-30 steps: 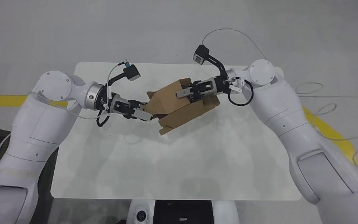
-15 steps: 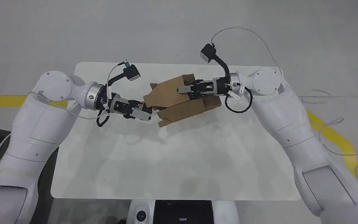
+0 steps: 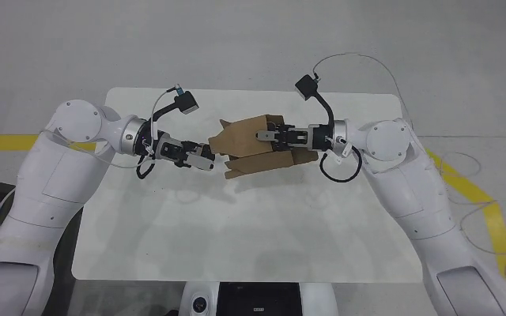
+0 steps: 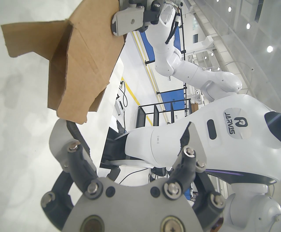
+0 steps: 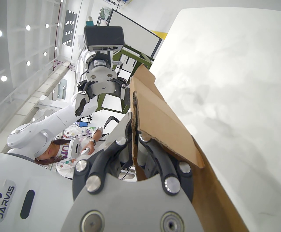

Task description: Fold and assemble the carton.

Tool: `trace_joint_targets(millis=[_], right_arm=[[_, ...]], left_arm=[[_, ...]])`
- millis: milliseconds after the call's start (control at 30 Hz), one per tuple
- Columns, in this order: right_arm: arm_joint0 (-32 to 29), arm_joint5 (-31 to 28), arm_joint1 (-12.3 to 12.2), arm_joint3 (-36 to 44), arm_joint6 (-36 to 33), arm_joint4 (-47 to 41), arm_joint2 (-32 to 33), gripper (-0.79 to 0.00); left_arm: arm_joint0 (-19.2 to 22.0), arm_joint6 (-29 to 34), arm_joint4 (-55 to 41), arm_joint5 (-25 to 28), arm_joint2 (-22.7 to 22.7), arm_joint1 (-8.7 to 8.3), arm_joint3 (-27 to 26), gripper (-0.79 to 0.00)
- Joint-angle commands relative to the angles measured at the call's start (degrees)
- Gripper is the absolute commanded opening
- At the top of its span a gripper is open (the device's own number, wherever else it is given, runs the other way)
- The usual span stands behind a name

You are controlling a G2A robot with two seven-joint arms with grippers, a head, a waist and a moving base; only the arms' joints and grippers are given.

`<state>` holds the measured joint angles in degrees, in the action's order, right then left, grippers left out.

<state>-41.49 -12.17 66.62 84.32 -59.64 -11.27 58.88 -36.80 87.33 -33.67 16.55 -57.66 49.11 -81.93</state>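
Over at the 9 o'clock side of the white table (image 3: 237, 237), the left gripper (image 3: 208, 164) is stretched in high over the surface, pointing toward 3 o'clock. Its jaws are wide apart with nothing between them. On its own wrist camera the left gripper (image 4: 124, 131) shows both fingers spread, with one fingertip (image 4: 57, 137) right under the ragged corner of a cardboard flap. Whether it touches the flap or sits just shy of it, I can't tell.

On to the middle, and here's the carton (image 3: 257, 146): brown corrugated card, half-formed, sitting toward 12 o'clock from the table's centre. Its long axis runs roughly from 8 o'clock to 2 o'clock. One flap (image 3: 228, 126) sticks out at its 10 o'clock corner, and the lower flaps splay at the 8 o'clock end, just beside the left fingertips. In the left wrist view the carton (image 4: 81, 55) is open-ended over the table (image 4: 22, 109), its flaps bent at their creases. Whether its underside rests on the surface, I can't make out.

Now the 3 o'clock side: the right gripper (image 3: 270, 134) reaches in across the top of the carton, pointing toward 9 o'clock, jaws pinched on an upper panel. On the right wrist camera, the right gripper (image 5: 135, 134) has one finger on each face of the carton (image 5: 162, 123) wall, clamped on the cardboard edge, with the white table (image 5: 219, 66) beyond. The left wrist camera catches that same right gripper (image 4: 129, 19) on the carton's far top edge.
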Motion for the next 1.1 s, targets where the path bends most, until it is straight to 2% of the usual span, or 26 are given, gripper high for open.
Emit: trace_joint_targets(millis=[0,567,1067], right_arm=[[-0.48,0.32,-0.11,0.73,0.45,0.97,0.11,-0.785],[-1.9,1.42,-0.05,2.72,3.91,4.42,-0.75,-0.785],[-1.27,0.81,0.71,3.58,5.34,4.01,-2.84,-0.785]], left_arm=[[-0.72,-1.9,0.47,-0.42,-0.07,0.01,-1.39,0.0],[-1.06,-3.21,-2.73,-1.08,-2.97,0.08,-3.54,0.0],[1.05,-6.15,-1.52,-1.41,0.11,1.67,-3.32,0.0]])
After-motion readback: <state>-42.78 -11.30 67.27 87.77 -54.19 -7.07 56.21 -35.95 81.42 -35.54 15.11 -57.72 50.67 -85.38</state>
